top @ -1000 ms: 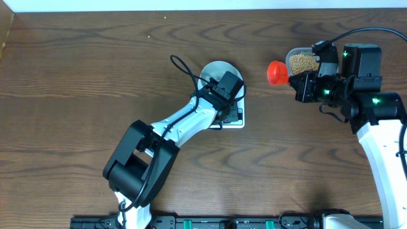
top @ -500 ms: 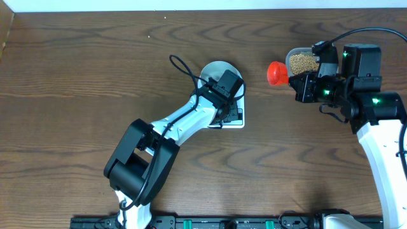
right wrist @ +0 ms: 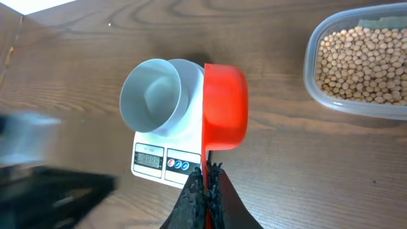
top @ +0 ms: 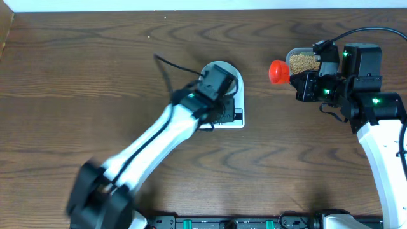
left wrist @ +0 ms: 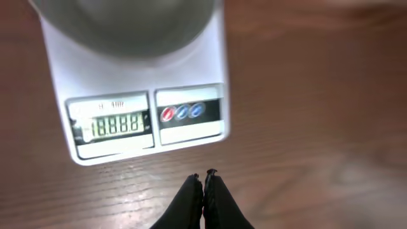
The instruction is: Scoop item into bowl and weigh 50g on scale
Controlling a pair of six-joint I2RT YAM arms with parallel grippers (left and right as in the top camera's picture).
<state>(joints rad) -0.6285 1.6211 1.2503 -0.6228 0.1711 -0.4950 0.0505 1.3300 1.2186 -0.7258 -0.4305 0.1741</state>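
The white scale (top: 233,117) carries the pale blue-grey bowl (top: 219,69); both also show in the right wrist view, scale (right wrist: 165,160) and empty bowl (right wrist: 150,95). In the left wrist view the scale (left wrist: 210,76) has a lit display (left wrist: 116,124) and the bowl (left wrist: 127,25) sits at the top edge. My left gripper (left wrist: 203,179) is shut and empty, just in front of the scale's display edge. My right gripper (right wrist: 207,173) is shut on the handle of a red scoop (right wrist: 224,107) (top: 277,72), seen from above next to the tub. The beans (right wrist: 362,67) fill a clear tub (right wrist: 311,76).
The clear tub of beans (top: 303,62) stands at the back right of the wooden table, under my right arm. The left arm (top: 146,152) stretches across the table's front middle. A black rail (top: 210,222) runs along the front edge.
My left arm has lifted its gripper straight up at the scale, blurred in motion. The right arm and red scoop have stayed still.
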